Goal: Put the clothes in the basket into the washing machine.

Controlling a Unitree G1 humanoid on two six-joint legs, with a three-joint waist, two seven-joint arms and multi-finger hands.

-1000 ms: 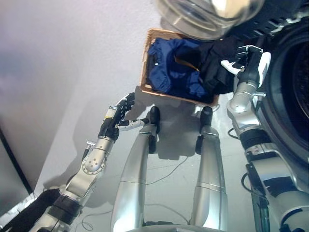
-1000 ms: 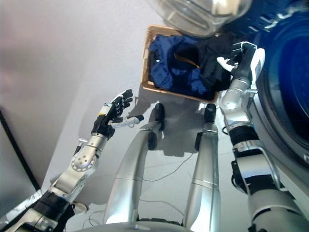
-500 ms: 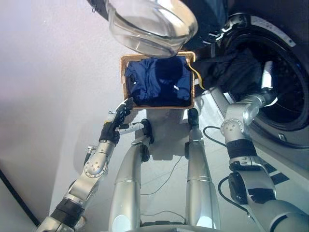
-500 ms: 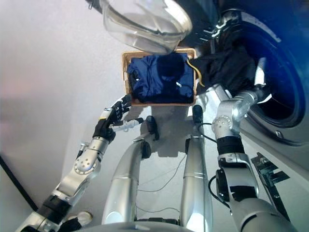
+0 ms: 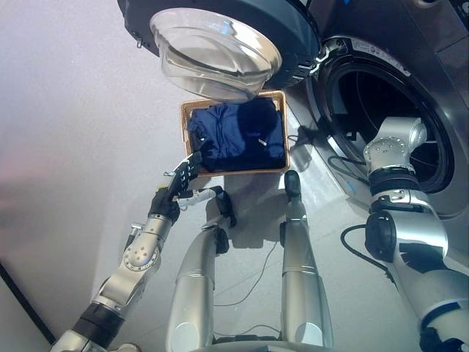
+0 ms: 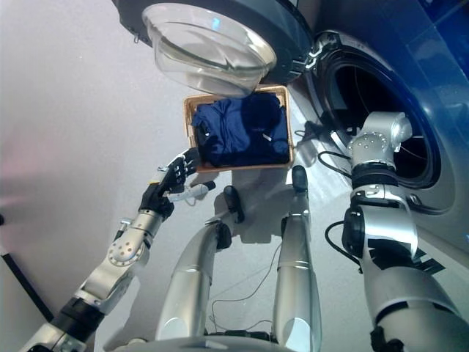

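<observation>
A wicker basket [image 5: 184, 136] stands on the floor in front of me, with dark blue clothes [image 5: 238, 141] in it. The washing machine's drum opening [image 5: 363, 99] is to the right, dark inside. My left hand [image 5: 176, 189] is open and empty, held just short of the basket's near left corner. My right arm [image 5: 394, 150] reaches into the drum. Its hand is hidden inside the drum, so I cannot see its fingers or what it holds.
The machine's round glass door [image 5: 216, 50] stands open and hangs over the far side of the basket. The machine's front panel [image 5: 432, 66] fills the right side. Pale floor [image 5: 80, 117] lies to the left of the basket.
My right hand lifted a black garment out of the basket and carried it right into the drum. The black garment no longer shows. The camera view shifted too. My left hand moved a little nearer to the basket.
</observation>
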